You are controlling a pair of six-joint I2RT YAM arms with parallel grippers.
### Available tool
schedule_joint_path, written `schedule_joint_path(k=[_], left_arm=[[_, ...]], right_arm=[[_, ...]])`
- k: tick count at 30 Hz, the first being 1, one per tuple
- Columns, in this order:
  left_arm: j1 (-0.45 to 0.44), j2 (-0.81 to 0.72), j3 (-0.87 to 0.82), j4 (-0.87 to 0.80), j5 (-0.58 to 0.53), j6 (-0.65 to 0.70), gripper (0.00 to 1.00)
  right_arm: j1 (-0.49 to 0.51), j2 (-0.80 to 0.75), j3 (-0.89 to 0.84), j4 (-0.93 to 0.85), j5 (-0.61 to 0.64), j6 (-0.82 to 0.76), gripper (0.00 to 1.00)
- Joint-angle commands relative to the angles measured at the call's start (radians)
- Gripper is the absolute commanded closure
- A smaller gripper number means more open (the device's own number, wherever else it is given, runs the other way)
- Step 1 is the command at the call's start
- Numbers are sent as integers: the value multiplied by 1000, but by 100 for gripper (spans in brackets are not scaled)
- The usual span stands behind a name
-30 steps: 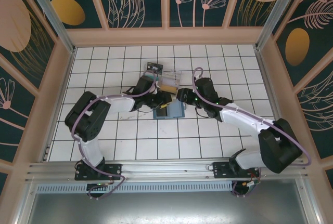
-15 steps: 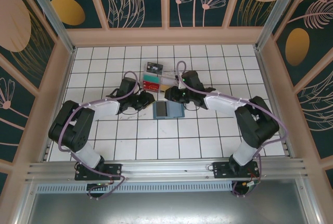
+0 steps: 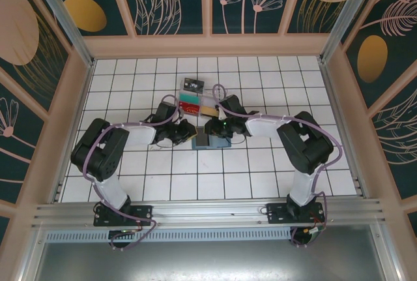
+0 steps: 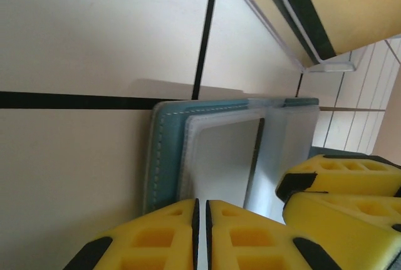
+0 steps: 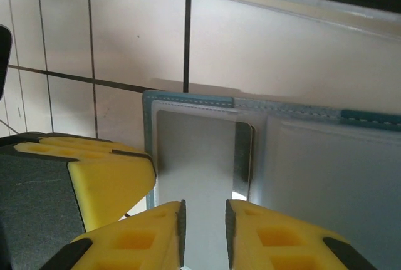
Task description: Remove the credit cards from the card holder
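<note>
The teal-blue card holder [image 3: 219,143] lies open and flat on the tiles, its frosted grey pockets facing up [image 4: 164,151] [image 5: 313,163]. A dark card edge with a rounded corner [image 5: 244,154] shows through the left pocket. My left gripper [image 3: 191,135] [image 4: 200,217] is at the holder's left edge with its jaws a hair apart; I cannot tell whether they pinch the edge. My right gripper [image 3: 210,131] [image 5: 203,226] hovers over the same left pocket, jaws narrowly apart with nothing between them. A reddish card [image 3: 188,106] and a tan card [image 3: 208,110] [image 4: 351,7] lie in the clear tray.
The clear plastic tray [image 3: 215,96] [image 4: 282,44] stands just behind the holder, close to both wrists. A small black card [image 3: 193,84] lies behind it. The right gripper's fingers [image 4: 338,179] crowd the left wrist view; a left finger [image 5: 106,176] shows beside the right jaws.
Both grippers have come down and inward onto the holder's left half. Both pairs of jaws have narrowed. The right arm has folded further left.
</note>
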Motion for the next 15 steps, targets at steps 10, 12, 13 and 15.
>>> schedule_joint_path(k=[10,12,13,15], left_arm=[[-2,28,0,-6,-20,14,86],[-1,32,-1,-9,-21,16,86],[-1,34,-3,-11,-21,15,87],[-2,39,-4,-12,-21,15,87]], right_arm=[[4,66,44,-76,5,-8,77],[4,69,44,-73,4,-6,77],[4,69,46,-78,8,-7,77],[4,71,47,-81,13,-7,77]])
